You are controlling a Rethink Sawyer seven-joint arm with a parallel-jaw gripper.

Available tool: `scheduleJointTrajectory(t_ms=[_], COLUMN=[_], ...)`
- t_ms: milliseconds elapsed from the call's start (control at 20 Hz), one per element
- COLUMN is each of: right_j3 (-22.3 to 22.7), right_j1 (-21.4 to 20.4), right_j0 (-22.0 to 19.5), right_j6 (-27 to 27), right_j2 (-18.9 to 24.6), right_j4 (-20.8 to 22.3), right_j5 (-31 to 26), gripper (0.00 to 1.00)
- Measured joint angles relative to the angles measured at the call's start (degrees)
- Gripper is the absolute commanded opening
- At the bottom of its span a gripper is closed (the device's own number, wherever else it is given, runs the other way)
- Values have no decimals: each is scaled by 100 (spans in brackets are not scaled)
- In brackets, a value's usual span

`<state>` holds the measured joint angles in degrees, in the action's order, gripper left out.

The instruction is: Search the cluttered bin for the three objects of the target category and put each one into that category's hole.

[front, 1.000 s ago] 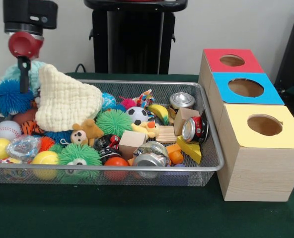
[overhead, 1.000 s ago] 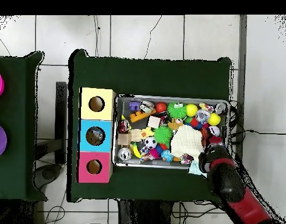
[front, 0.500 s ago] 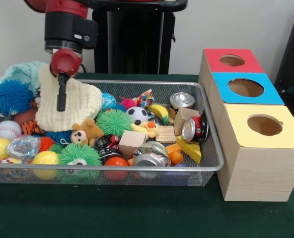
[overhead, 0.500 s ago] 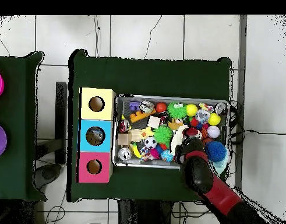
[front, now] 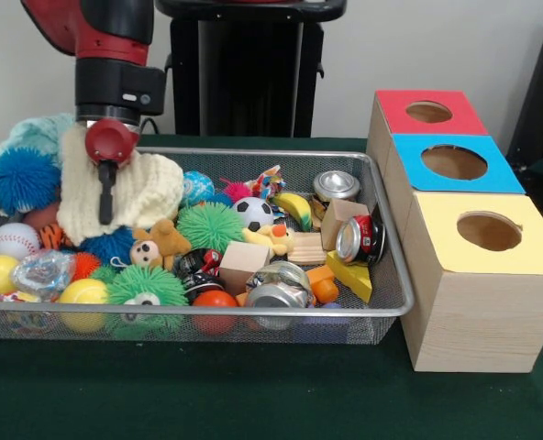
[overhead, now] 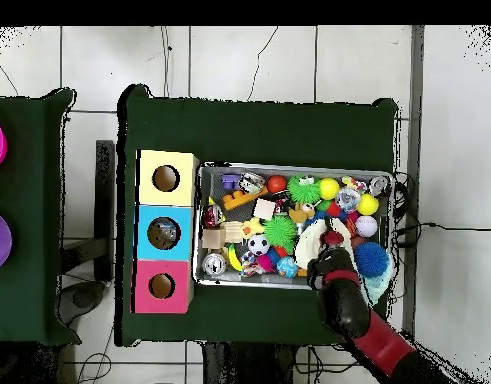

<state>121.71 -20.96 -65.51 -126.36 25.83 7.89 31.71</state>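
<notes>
The wire mesh bin point(front: 253, 313) is full of toys; it also shows in the overhead view point(overhead: 289, 166). A clear crumpled plastic bottle with blue on it point(front: 40, 272) lies at the bin's front left, between a baseball and a yellow ball. I see no other clear bottles; they are hidden or out of view. The blue-topped box with its round hole point(front: 454, 162) stands right of the bin, between the red and yellow boxes, and shows in the overhead view point(overhead: 163, 233). My gripper point(front: 105, 218) hangs over a cream knitted cloth point(front: 148, 192) at the bin's back left, and shows in the overhead view point(overhead: 332, 243).
Metal cans point(front: 360, 239) lie at the bin's right and front middle. Spiky rubber balls, green point(front: 209, 225) and blue point(front: 19, 179), a soccer ball point(front: 253, 213), wooden blocks point(front: 243, 261) and a plush toy point(front: 161, 243) crowd the bin. The red-topped box point(front: 427, 112) and the yellow-topped box point(front: 488, 231) flank the blue one.
My gripper moved from the bin's far left edge to over the cream cloth, then dropped a little lower. The cloth has slumped and shifted slightly left.
</notes>
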Motion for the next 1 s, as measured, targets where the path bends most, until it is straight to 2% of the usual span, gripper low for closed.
scheduleJointTrajectory(t_ms=[300, 1000], right_j3=[-28, -103], right_j1=[-64, -94], right_j0=[-161, -200], right_j6=[0, 0], right_j2=[-17, -29], right_j4=[17, 42], right_j5=[-1, -2], gripper=[100, 100])
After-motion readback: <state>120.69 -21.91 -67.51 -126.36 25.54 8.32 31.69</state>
